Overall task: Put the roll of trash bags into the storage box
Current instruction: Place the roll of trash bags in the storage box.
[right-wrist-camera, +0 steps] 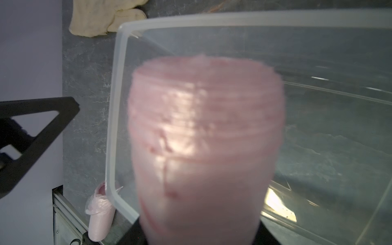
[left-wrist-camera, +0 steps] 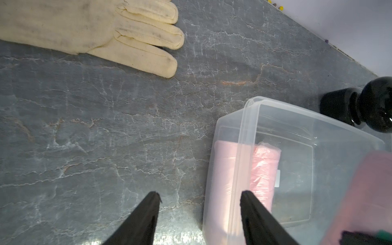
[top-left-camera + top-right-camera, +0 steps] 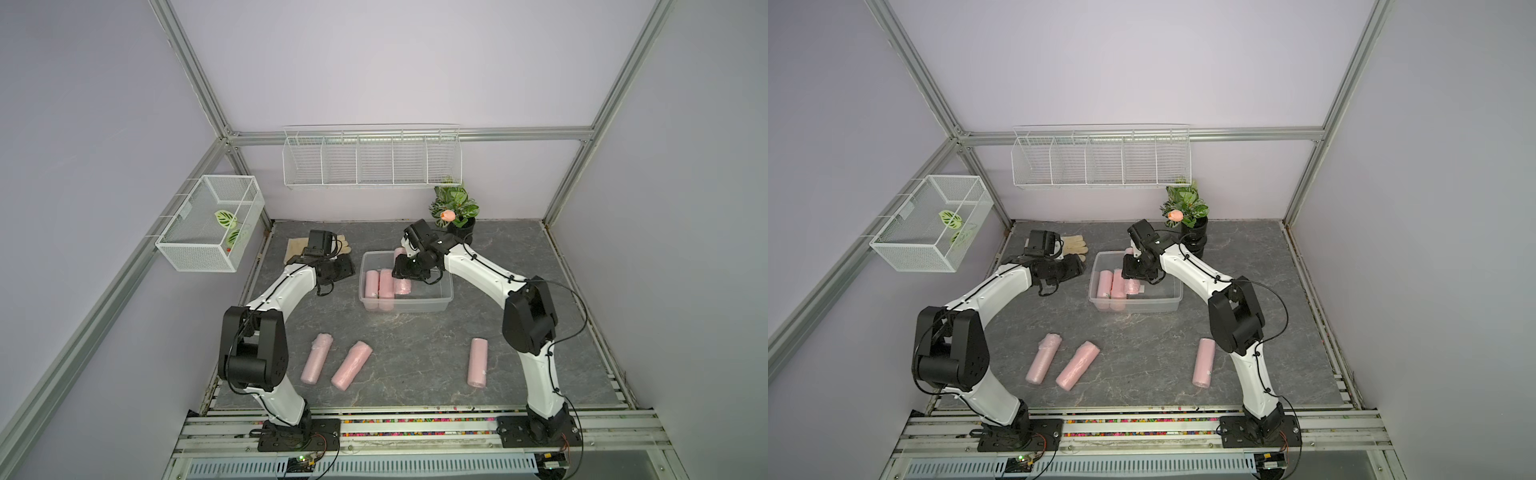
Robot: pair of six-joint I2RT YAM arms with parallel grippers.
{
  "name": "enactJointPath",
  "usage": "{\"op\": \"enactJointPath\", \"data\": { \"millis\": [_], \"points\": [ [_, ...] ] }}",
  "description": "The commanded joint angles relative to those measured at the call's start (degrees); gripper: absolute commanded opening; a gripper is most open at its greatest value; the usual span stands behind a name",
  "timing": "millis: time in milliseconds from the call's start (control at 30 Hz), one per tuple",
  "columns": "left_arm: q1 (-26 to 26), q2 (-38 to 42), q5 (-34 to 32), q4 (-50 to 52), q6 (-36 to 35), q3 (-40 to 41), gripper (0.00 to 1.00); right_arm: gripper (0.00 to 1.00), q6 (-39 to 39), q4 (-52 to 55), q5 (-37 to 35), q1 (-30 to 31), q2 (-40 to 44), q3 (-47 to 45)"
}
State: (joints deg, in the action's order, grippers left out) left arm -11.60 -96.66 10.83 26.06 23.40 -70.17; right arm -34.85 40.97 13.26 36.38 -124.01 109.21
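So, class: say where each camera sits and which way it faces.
Top views: high in front, looking down and back at the storage box; left arm and right arm show.
Left wrist: on the left arm, facing the table; open left gripper shows.
Right wrist: facing into the box; right gripper holds the roll.
Shared: both wrist views show the glove.

A robot lab cell: aluminium frame (image 3: 519, 134), plain lilac walls (image 3: 395, 62).

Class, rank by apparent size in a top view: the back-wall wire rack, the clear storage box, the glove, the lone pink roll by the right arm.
1. wire rack
2. storage box
3. glove and roll: unranked; the left arm hides part of the glove.
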Motion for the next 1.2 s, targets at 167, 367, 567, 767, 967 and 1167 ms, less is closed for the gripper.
{"op": "enactJointPath", "data": {
  "millis": [167,367,567,767,967,1167],
  "points": [
    [-0.1,-1.2,1.3,0.4,0.2,0.5,0.65,0.51,-0.3,-2.0,2.2,-0.8,-1.1,-0.9],
    [-0.1,-1.6,1.7,0.5,0.3,0.0,0.65,0.51,-1.2,-2.4,3.7,-1.3,-3.7,-1.8],
    [-0.1,-1.3,1.7,0.8,0.2,-0.2,0.65,0.51,-1.9,-2.7,4.6,-1.4,-5.8,-2.1],
    [-0.2,-1.1,1.6,0.9,0.1,0.0,0.66,0.51,-2.1,-2.4,4.6,-1.5,-7.4,-2.3],
    [-0.1,-0.6,1.5,1.0,0.2,0.2,0.65,0.55,-2.3,-2.6,5.3,-1.5,-8.8,-2.9],
    [-0.4,-0.5,1.4,1.0,0.2,0.3,0.66,0.65,-2.2,-2.6,5.3,-1.4,-8.1,-2.9]
  ]
}}
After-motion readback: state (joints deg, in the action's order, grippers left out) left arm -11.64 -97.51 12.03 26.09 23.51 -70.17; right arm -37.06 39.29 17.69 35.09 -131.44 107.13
